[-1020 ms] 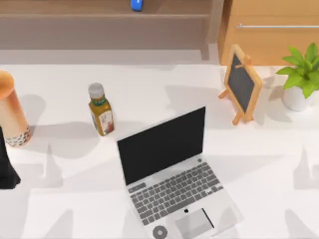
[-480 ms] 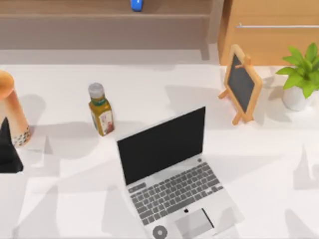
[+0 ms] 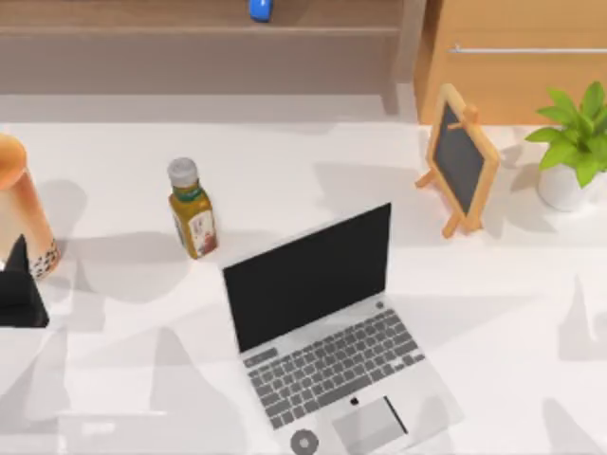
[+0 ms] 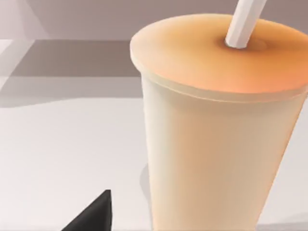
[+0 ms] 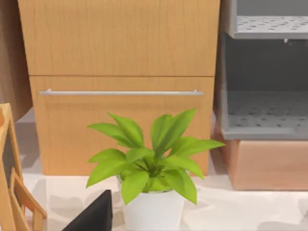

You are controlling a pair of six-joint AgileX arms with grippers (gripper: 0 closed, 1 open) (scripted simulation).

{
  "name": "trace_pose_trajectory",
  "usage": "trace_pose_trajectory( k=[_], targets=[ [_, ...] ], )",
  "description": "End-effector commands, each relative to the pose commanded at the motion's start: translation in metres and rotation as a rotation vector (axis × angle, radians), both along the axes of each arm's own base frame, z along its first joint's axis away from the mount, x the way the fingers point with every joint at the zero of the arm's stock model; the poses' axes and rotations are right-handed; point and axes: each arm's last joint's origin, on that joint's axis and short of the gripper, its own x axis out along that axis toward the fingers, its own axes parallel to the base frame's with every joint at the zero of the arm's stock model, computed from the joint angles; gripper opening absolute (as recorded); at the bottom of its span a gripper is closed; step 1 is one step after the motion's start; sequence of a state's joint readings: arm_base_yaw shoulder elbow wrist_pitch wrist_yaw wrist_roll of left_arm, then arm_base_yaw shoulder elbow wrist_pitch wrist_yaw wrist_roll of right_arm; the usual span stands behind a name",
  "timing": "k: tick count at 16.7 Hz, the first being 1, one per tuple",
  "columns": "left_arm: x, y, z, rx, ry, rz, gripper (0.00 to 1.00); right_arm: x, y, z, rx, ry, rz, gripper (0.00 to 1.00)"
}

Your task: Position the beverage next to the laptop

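The beverage [image 3: 21,204], a tall orange-to-peach cup with dark pearls at its base, stands upright at the table's far left edge. The left wrist view has the beverage [image 4: 216,144] close up, a white straw poking from its orange lid. My left gripper [image 3: 19,284] sits just in front of the cup's base, open, with nothing between its fingers; one black fingertip [image 4: 94,216] shows beside the cup. The silver laptop [image 3: 332,332] stands open mid-table, its screen black. A black fingertip [image 5: 94,214] of my open right gripper points toward the back right corner.
A small yellow-green bottle [image 3: 193,209] stands between the cup and the laptop. A wood-framed chalkboard easel [image 3: 460,161] and a potted plant [image 3: 574,142] stand at the back right. A wooden cabinet [image 5: 120,72] rises behind the plant.
My left gripper has moved away from the table's front edge and slightly right, closing in on the cup's base. The cup, bottle and laptop have not moved.
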State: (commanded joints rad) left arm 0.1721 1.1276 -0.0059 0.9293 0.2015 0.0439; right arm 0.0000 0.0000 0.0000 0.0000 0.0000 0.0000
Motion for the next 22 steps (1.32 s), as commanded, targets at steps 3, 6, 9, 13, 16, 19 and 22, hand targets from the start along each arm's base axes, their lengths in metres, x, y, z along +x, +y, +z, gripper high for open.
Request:
trace_pose_trajectory(
  k=[3, 6, 9, 13, 16, 19, 22],
  targets=[
    [0.001, 0.001, -0.002, -0.001, 0.002, -0.001, 1.0, 0.0, 0.0, 0.0, 0.0, 0.0, 0.0, 1.0],
    [0.001, 0.001, -0.002, -0.001, 0.002, -0.001, 1.0, 0.0, 0.0, 0.0, 0.0, 0.0, 0.0, 1.0],
    [0.003, 0.001, -0.002, -0.002, 0.001, -0.002, 1.0, 0.0, 0.0, 0.0, 0.0, 0.0, 0.0, 1.0],
    [0.025, 0.002, 0.0, -0.001, -0.004, -0.001, 1.0, 0.0, 0.0, 0.0, 0.0, 0.0, 0.0, 1.0],
    [0.052, 0.002, -0.007, -0.001, 0.003, -0.001, 1.0, 0.0, 0.0, 0.0, 0.0, 0.0, 0.0, 1.0],
    [0.073, 0.0, -0.015, -0.001, 0.003, -0.001, 1.0, 0.0, 0.0, 0.0, 0.0, 0.0, 0.0, 1.0],
    [0.08, -0.001, -0.018, -0.001, 0.002, -0.001, 1.0, 0.0, 0.0, 0.0, 0.0, 0.0, 0.0, 1.0]
  ],
)
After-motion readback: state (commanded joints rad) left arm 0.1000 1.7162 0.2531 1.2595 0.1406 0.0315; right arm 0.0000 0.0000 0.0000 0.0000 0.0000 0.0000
